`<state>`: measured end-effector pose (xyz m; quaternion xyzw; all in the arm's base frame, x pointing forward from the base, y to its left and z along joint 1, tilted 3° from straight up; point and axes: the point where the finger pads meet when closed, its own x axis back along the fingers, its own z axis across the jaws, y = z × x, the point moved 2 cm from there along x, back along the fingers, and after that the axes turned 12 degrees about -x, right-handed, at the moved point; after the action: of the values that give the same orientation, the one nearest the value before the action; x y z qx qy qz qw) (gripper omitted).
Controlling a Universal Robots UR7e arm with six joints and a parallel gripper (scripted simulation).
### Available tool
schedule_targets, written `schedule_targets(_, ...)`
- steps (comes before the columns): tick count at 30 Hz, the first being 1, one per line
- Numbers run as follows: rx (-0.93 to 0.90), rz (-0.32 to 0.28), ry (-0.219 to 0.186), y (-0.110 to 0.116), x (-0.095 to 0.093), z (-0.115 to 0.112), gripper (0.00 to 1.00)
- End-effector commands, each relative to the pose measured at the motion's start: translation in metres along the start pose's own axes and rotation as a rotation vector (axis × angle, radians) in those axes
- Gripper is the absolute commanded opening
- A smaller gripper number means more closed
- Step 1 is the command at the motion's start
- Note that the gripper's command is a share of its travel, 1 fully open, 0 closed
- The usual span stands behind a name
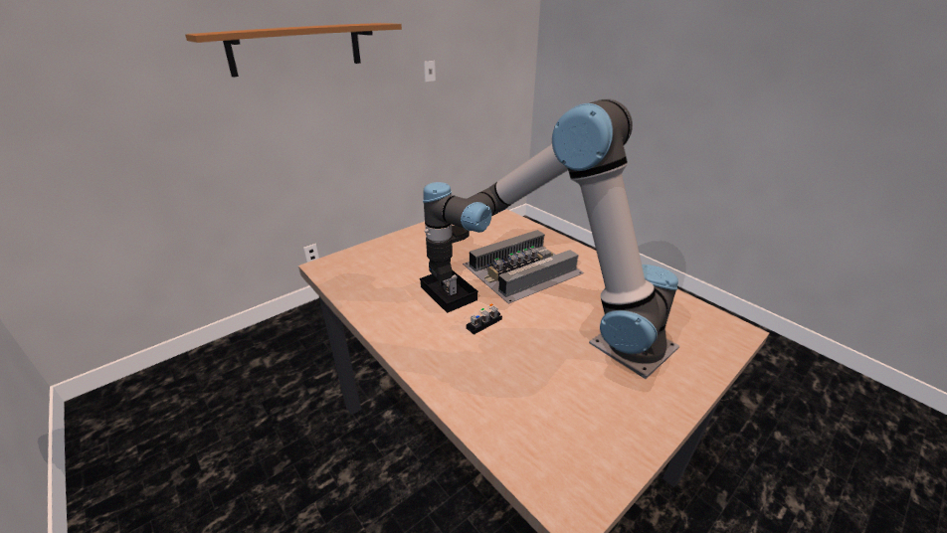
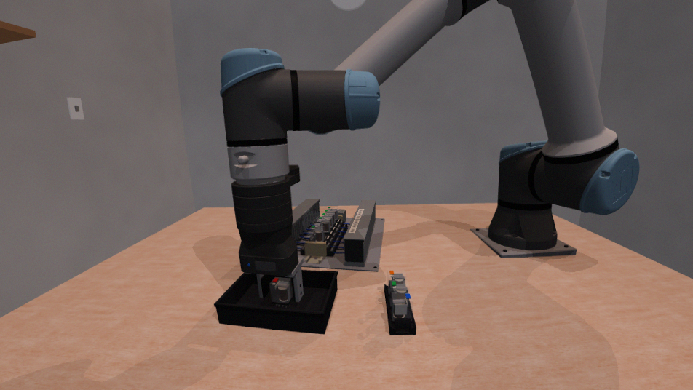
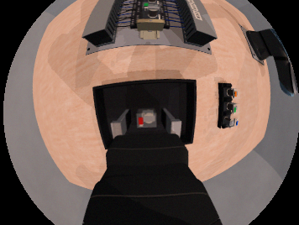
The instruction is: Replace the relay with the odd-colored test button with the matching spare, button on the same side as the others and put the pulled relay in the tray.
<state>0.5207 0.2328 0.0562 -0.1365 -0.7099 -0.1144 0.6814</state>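
Observation:
The relay with the red button [image 2: 282, 292] [image 3: 148, 118] stands upright in the black tray [image 1: 434, 298] [image 2: 271, 320] [image 3: 100, 119]. My gripper [image 2: 279, 285] [image 3: 145, 115] is open, with one finger on each side of this relay and a gap to both. Three spares sit in a black holder [image 1: 473, 328] [image 2: 402, 327] [image 3: 221, 109]: the green-button spare [image 1: 484, 316] [image 2: 400, 289] in the middle, between an orange-button one and a blue-button one. Green-button relays [image 1: 527, 254] [image 2: 325, 224] stand in the panel row, with a wider gap behind the nearest one.
The panel's backplate [image 2: 372, 261] [image 3: 105, 48] lies behind the tray. Grey wire ducts [image 1: 539, 271] [image 2: 354, 249] [image 3: 201, 35] stand along both sides of the relay row. The tray walls surround my fingers. The spare holder is to the tray's right in the wrist view.

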Motion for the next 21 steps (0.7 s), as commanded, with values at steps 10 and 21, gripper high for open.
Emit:
schedule_targets(10, 0.0, -0.001, -0.001, 0.0003, 0.0007, -0.0004, 1.0)
schedule_targets(21, 0.0, -0.001, -0.002, 0.0002, 0.0047, -0.0003, 1.0)
